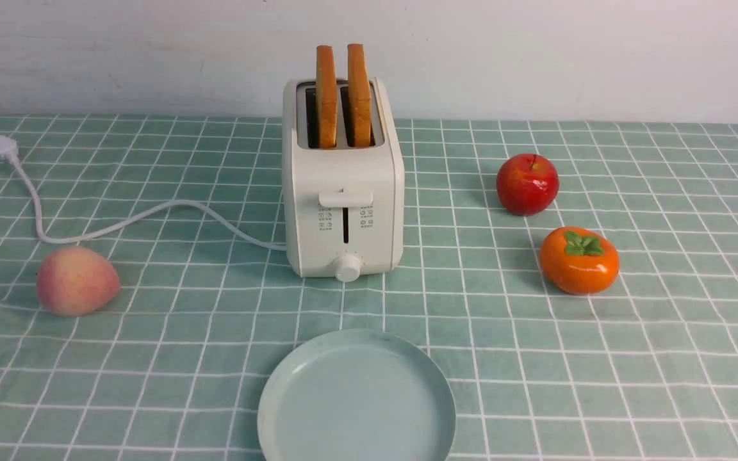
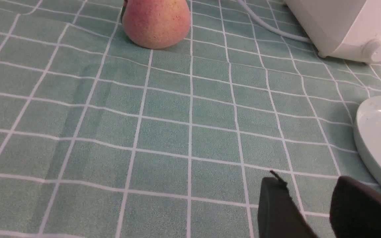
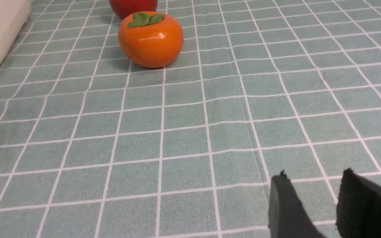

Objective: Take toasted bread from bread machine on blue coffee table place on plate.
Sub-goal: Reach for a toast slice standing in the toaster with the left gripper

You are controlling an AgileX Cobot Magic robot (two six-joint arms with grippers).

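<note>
Teal-green cloth with white gridlines (image 1: 170,358) below a pale wall (image 1: 151,57)! Both dark grippers, left (image 2: 296,205) and right (image 3: 319,201), hover open; two orange-brown crusted toast slices (image 1: 342,96) stand upright in the cream-white boxy toaster (image 1: 343,173)!

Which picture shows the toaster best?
The front view shows the toaster best: you can see nearly its whole body, both slots with toast sticking out, the lever and the knob. The left wrist view shows only a lower part with the knob. The right wrist view shows just a plain lower corner.
</note>
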